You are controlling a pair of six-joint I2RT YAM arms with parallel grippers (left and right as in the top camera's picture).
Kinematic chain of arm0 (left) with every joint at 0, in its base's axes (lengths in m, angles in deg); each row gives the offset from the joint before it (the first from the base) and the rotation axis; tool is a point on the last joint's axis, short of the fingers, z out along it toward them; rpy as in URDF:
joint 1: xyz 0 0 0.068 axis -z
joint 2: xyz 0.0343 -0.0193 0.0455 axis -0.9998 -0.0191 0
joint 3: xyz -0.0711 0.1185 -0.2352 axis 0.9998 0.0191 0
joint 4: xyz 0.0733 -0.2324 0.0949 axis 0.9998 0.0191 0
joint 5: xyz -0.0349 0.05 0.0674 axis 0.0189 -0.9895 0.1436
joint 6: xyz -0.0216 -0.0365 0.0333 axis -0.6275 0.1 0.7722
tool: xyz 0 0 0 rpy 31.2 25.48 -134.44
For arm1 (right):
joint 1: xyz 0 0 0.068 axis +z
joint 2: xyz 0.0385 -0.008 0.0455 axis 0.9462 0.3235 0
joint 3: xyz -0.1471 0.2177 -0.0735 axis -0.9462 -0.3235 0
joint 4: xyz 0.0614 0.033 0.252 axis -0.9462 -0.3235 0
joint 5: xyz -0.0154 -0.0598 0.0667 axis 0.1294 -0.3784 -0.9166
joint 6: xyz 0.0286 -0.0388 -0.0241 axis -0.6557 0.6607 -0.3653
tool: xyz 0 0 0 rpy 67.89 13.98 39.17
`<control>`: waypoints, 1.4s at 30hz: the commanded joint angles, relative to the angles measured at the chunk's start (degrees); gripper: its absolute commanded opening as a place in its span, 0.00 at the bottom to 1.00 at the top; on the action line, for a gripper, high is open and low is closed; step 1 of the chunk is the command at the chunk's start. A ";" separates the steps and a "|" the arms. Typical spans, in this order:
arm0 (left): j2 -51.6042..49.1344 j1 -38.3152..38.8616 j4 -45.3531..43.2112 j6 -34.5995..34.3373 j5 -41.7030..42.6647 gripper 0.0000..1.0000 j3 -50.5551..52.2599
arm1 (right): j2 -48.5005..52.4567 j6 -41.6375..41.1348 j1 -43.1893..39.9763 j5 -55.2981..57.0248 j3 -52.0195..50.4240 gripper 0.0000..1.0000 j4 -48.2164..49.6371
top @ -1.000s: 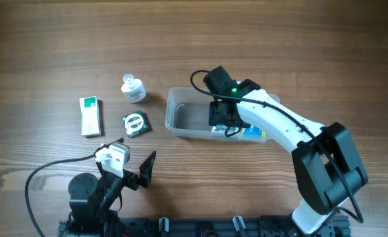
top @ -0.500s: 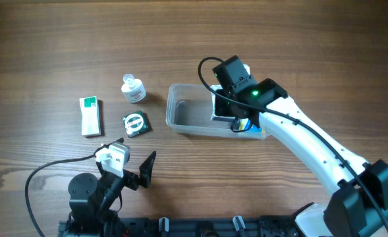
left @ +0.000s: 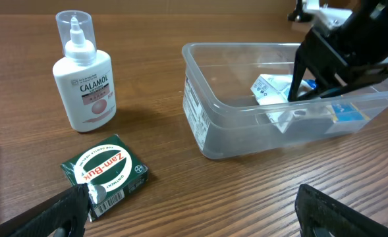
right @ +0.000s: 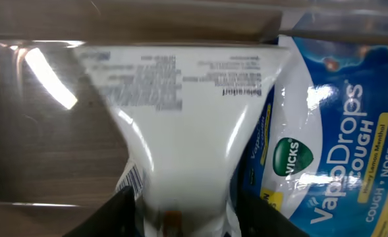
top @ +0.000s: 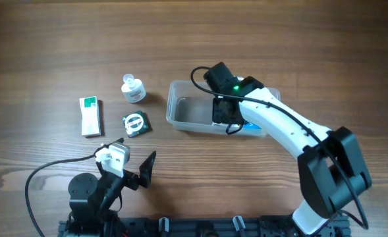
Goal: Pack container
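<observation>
Right gripper (top: 225, 113): down inside the container (top: 180, 122), at its right-hand half, arm reaching in from the near right. In the right wrist view its two dark fingers (right: 122, 212) are half open on both sides of a white packet (right: 180, 131) with small grey print, not yet clenched on that packet. The packet fans out wider away from the fingers.

Just to the right of the white packet, touching or overlapping its edge: blue Vicks VapoDrops bag (right: 325, 151), lying on the container floor. From overhead only a blue strip of it shows beside the gripper.

Container: clear tub, upright on the table (top: 49, 39), surrounding the right gripper. The half to the gripper's left shows bare floor.

Left gripper (left: 194, 214): raised at the near edge of the table, fingers spread wide apart, released, nothing between them. Well apart from the container, which lies ahead of it and to its right.

Ahead of the left gripper, slightly left: green Zam-Buk box (left: 105, 174), flat on the table, close to the left finger (left: 65, 210). Beyond that box: white Calamol bottle (left: 83, 82), upright, clear cap on.

Further left of the left gripper, seen from overhead only: white-and-green box (top: 90, 116), flat, apart from the other items
</observation>
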 commanded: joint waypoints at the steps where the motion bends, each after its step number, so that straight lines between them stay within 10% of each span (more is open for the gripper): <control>1: 0.52 0.31 -0.20 0.90 0.68 1.00 0.15 | 0.87 -1.27 0.09 -0.24 -0.22 0.58 -0.15; 8: 0.52 0.31 -0.20 0.90 0.68 1.00 0.15 | -5.81 -0.76 0.09 -0.02 0.55 0.52 0.26; 13: 0.52 0.31 -0.20 0.90 0.68 1.00 0.15 | -9.46 -0.72 0.09 0.44 0.50 0.04 0.79; 29: 0.52 0.31 -0.20 0.90 0.68 1.00 0.15 | 6.38 -1.09 0.09 -0.48 -3.28 0.05 5.14; 42: 0.52 0.31 -0.20 0.90 0.68 1.00 0.15 | -8.63 2.25 0.07 3.21 -0.50 0.04 2.14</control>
